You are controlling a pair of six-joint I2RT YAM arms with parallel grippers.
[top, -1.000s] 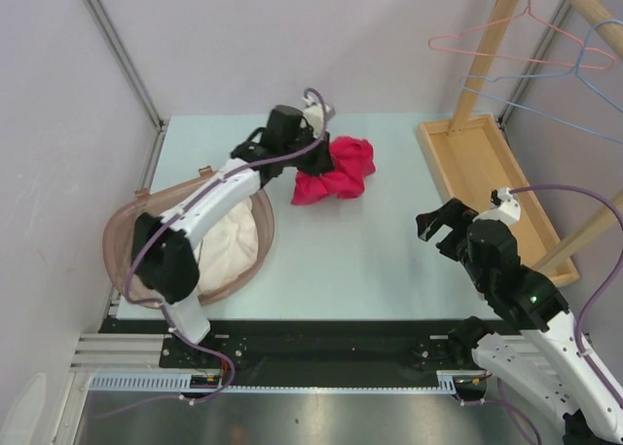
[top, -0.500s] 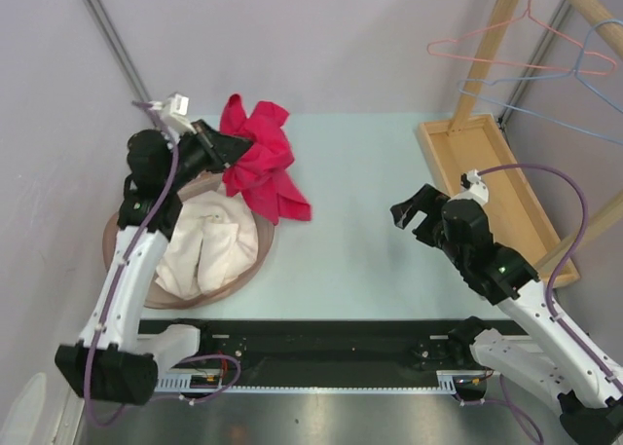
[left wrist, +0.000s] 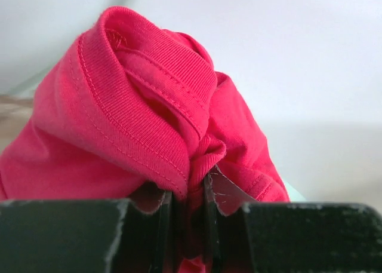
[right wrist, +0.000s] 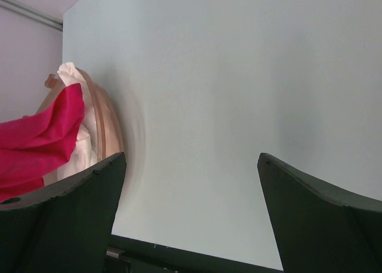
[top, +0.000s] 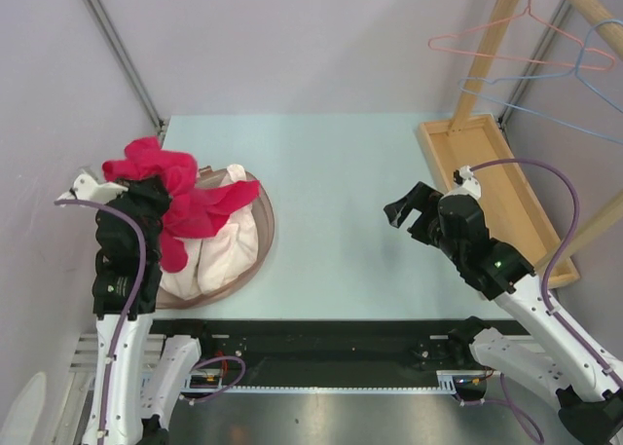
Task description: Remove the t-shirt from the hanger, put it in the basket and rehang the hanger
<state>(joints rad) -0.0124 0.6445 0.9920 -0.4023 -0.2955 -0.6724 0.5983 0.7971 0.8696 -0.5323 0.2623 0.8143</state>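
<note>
The left gripper [left wrist: 186, 192] pinches the red t-shirt [left wrist: 113, 129], which hangs over the basket [top: 264, 249]. The right gripper [top: 409, 214] stands wide open and empty above the table [top: 331, 172].

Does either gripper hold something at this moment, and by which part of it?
The left gripper holds the red t-shirt, pinching bunched fabric right beside its ribbed collar. The right gripper is open and holds nothing.

The t-shirt [left wrist: 119, 123] is matt knit cloth, ribbed-collared; table [top: 341, 192] smooth and matt; tray [top: 487, 172] pale wood.
</note>
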